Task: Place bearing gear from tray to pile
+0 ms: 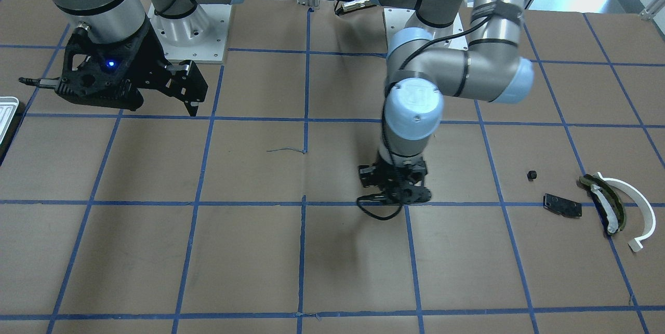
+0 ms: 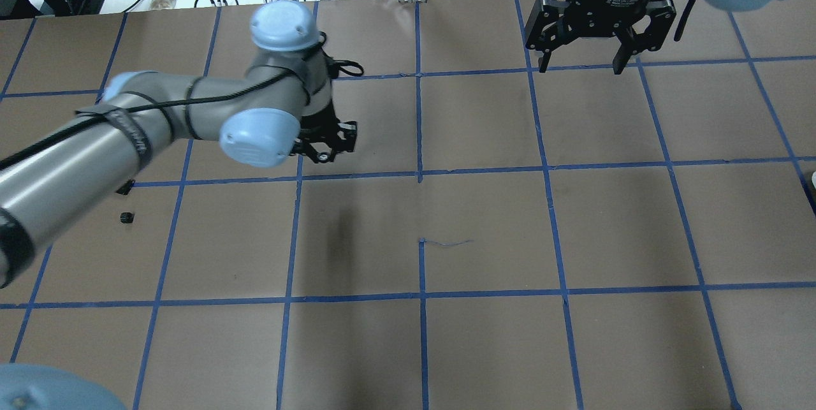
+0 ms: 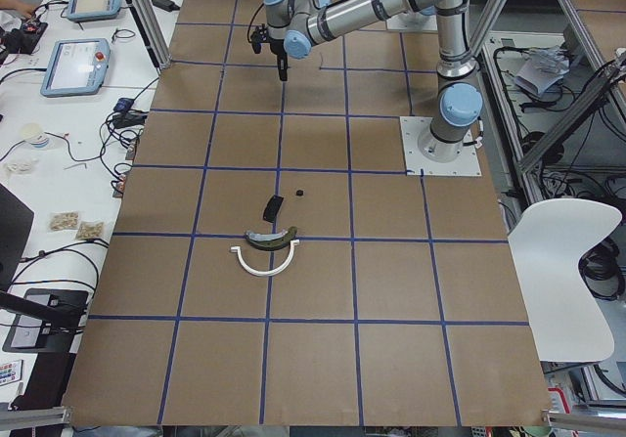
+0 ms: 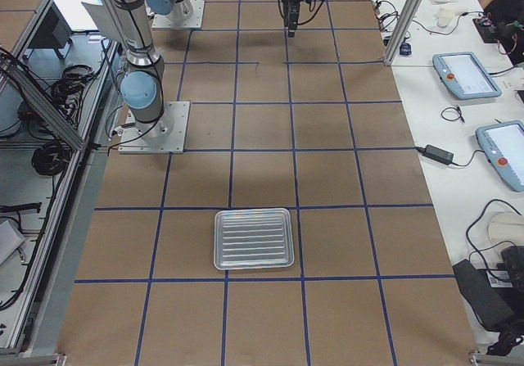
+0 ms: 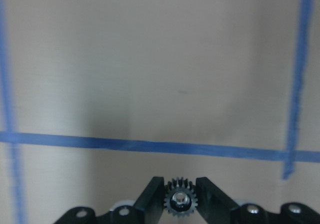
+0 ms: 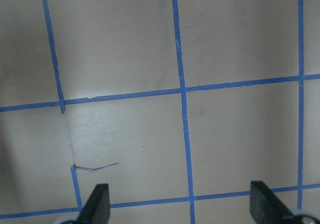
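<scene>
Between the clenched tips of your left end effector [image 5: 180, 193], well short of the pile [image 1: 602, 204], sits the bearing gear [image 5: 180, 202], pinched across its teeth: tiny, stiff, probably light and slip-prone, while your right end effector [image 2: 580, 69] hangs released.

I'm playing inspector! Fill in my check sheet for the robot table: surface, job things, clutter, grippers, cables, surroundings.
Surface: brown table with a blue tape grid.
Job's things: toothed bearing gear held in the left gripper; a small black piece lies near the pile's black plate, olive strip and white arc; white tray looks empty.
Clutter: one thin dark strand on the table.
Grippers: left gripper shut on the gear; right gripper open, empty.
Cables: black cable strapped along the left arm.
Surroundings: touchscreen pendants on a side bench; white chair.
</scene>
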You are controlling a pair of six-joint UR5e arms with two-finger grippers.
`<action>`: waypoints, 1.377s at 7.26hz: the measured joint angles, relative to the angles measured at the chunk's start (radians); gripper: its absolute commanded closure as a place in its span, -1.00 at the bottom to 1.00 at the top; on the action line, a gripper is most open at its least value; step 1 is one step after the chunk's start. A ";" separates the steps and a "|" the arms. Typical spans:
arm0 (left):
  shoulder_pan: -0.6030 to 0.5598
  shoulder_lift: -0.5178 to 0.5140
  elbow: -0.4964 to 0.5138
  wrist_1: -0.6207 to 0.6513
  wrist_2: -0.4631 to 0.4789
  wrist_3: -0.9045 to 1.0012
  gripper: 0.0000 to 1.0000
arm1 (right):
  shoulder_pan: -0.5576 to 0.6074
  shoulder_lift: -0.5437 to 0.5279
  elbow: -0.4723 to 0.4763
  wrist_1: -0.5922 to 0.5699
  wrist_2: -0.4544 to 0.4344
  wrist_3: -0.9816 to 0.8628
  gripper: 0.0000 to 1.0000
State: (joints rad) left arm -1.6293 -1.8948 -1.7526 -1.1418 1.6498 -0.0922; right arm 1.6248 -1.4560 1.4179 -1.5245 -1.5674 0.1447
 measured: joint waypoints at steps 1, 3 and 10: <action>0.134 0.044 -0.021 -0.043 0.023 0.179 1.00 | 0.001 0.000 0.000 -0.009 0.000 0.001 -1.00; 0.374 0.064 -0.108 0.035 0.034 0.459 1.00 | 0.002 -0.007 0.001 -0.019 0.001 0.002 -1.00; 0.595 0.002 -0.264 0.264 -0.005 0.747 1.00 | 0.001 -0.062 0.059 -0.027 0.004 0.006 -1.00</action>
State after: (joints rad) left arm -1.0343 -1.8928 -2.0164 -0.8774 1.6448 0.6546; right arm 1.6259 -1.5181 1.4766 -1.5519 -1.5631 0.1508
